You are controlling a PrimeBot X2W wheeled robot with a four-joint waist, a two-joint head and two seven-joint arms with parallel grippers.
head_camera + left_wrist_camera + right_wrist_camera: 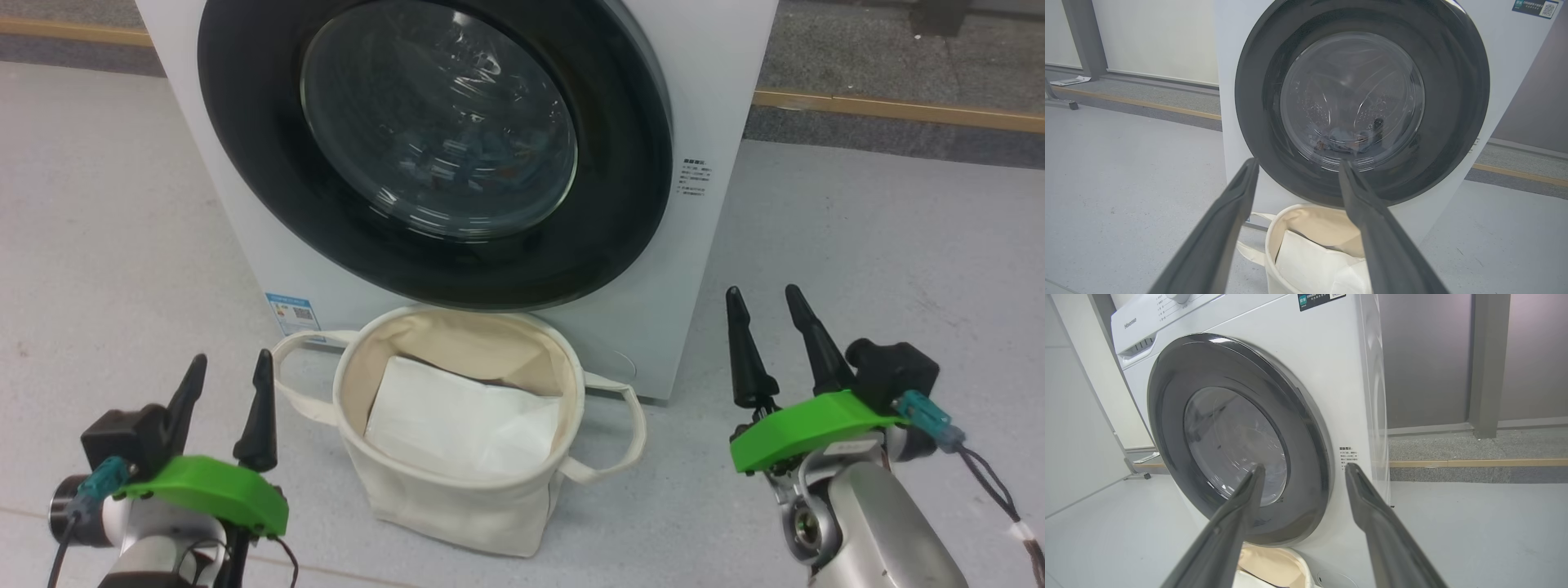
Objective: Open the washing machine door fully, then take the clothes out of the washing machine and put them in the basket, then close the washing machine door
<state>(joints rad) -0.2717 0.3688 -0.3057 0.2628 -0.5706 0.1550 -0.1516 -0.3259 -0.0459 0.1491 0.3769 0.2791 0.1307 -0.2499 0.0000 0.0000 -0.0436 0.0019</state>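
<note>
Two grippers hang low: left gripper [230,358] at 8 o'clock, right gripper [762,291] at 4, fingers apart, empty. Washing machine door [245,163] at 12, shut; clothes [1340,141] dim behind glass. Basket [457,510] at 6, beneath door, likely staged for short drop.
</note>
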